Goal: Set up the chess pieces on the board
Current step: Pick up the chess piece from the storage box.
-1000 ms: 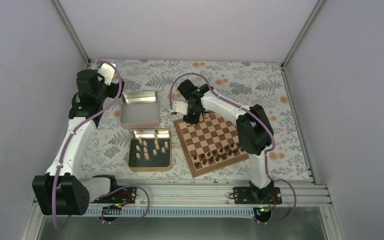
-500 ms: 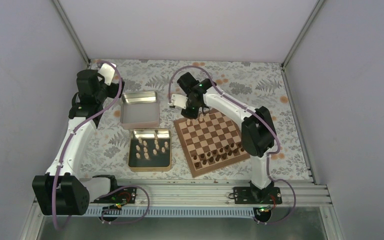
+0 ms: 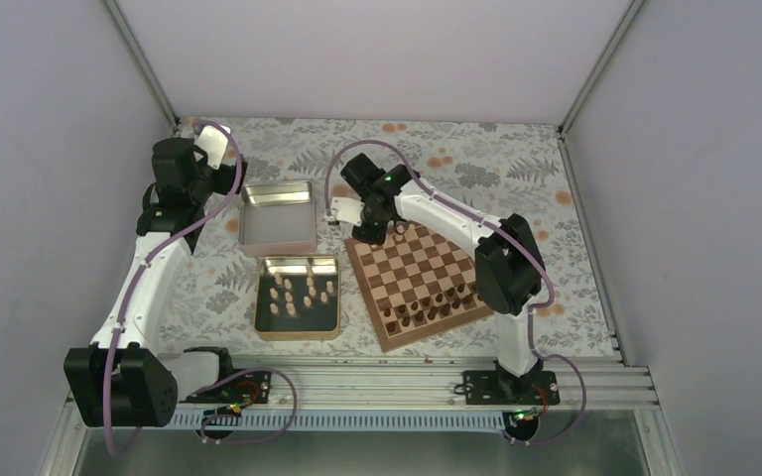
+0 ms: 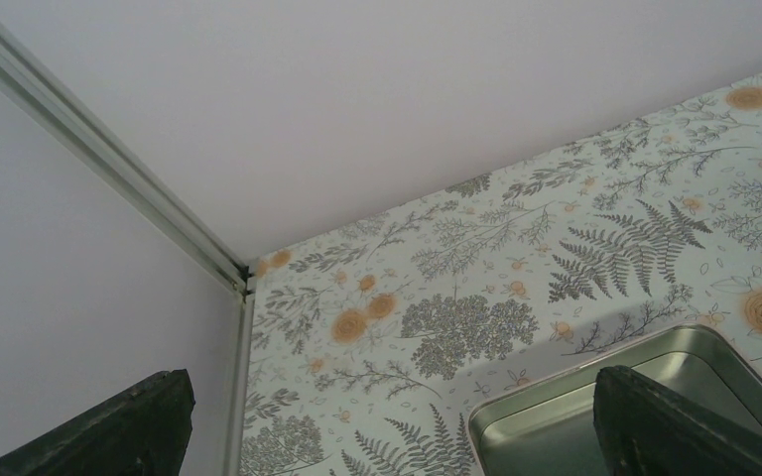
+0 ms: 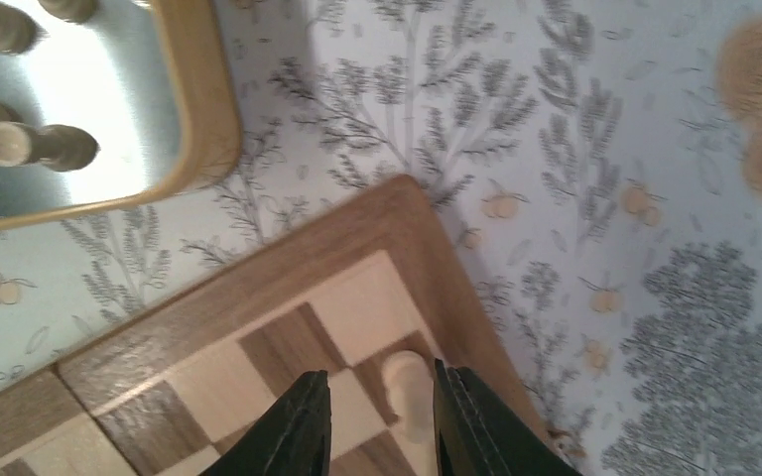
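Observation:
The board (image 3: pixel 389 338) lies right of centre, with dark chessmen (image 3: pixel 435 303) along its near edge. Several pale beige chess pieces (image 3: pixel 298 294) stand in the gold-rimmed tin (image 3: pixel 297 334). My right gripper (image 3: pixel 368 232) hovers over the board's far left corner. In the right wrist view it (image 5: pixel 377 387) is open, and one beige piece (image 5: pixel 409 389) stands on a square by the board's border (image 5: pixel 258 288), between the fingers and close to the right one. My left gripper (image 4: pixel 387 436) is open and empty at the back left, above the empty tin (image 4: pixel 655 357).
The empty silver tin (image 3: pixel 278 244) sits behind the tin of pieces (image 5: pixel 203 119). The enclosure's walls and corner post (image 4: pixel 109 169) stand close behind my left gripper. The floral mat (image 3: pixel 476 169) covers the table.
My right gripper has risen a little over the board's far left corner. A beige piece now stands free on the board. The left arm has not moved.

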Tool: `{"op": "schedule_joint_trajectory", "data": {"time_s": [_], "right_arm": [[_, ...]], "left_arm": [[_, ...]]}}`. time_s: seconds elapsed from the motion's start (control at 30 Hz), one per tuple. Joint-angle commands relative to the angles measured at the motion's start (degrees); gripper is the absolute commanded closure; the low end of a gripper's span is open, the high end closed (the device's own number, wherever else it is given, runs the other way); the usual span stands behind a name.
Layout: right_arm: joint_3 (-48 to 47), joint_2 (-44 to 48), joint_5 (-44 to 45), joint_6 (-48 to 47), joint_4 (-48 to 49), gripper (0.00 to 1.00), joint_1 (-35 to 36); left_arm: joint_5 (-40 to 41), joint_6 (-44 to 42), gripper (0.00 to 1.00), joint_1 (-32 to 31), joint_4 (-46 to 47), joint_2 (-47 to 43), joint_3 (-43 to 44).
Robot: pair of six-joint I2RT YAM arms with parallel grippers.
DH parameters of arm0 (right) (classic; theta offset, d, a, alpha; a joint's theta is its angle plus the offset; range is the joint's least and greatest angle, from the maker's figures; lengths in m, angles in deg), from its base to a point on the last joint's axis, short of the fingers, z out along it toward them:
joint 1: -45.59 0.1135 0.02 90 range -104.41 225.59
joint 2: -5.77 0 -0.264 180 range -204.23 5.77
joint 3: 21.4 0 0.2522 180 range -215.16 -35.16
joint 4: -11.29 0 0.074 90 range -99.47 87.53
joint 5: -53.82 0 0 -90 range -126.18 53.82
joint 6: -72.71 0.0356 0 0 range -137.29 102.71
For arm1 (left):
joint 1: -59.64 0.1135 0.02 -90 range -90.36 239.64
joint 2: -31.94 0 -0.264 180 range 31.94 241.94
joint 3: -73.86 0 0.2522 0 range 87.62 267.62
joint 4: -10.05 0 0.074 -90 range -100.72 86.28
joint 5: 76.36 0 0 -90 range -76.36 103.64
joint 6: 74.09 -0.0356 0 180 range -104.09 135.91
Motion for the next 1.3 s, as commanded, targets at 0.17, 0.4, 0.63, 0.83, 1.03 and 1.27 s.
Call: {"op": "schedule_joint_trajectory", "data": {"time_s": [0.17, 0.4, 0.63, 0.83, 1.03, 1.27], "right_arm": [[-2.32, -1.7, -3.36, 1.75, 2.8, 0.7, 10.14], [-7.27, -6.64, -3.58, 1.84, 2.4, 0.7, 14.84], [-8.59, -9.65, -1.32, 2.41, 5.63, 0.71, 16.26], [-9.26, -10.73, -0.25, 2.28, 6.64, 0.71, 16.31], [-9.28, -11.62, 1.88, 1.92, 7.2, 0.71, 16.31], [-9.28, -11.86, 2.12, 1.96, 6.73, 0.72, 16.48]], "left_arm": [[-0.28, 1.0, 0.0, 0.34, 1.05, -0.88, -0.55], [-1.52, 1.19, 0.0, 0.42, 0.79, -0.6, -1.19], [-1.78, 1.46, 0.0, 0.43, 0.55, -0.71, -0.86], [-1.76, 1.46, 0.0, 0.52, 0.85, -0.81, -1.18], [-1.72, 1.55, 0.0, 0.51, 0.94, -1.02, -1.22], [-2.12, 1.55, 0.0, 0.61, 0.86, -0.91, -1.16]]}}
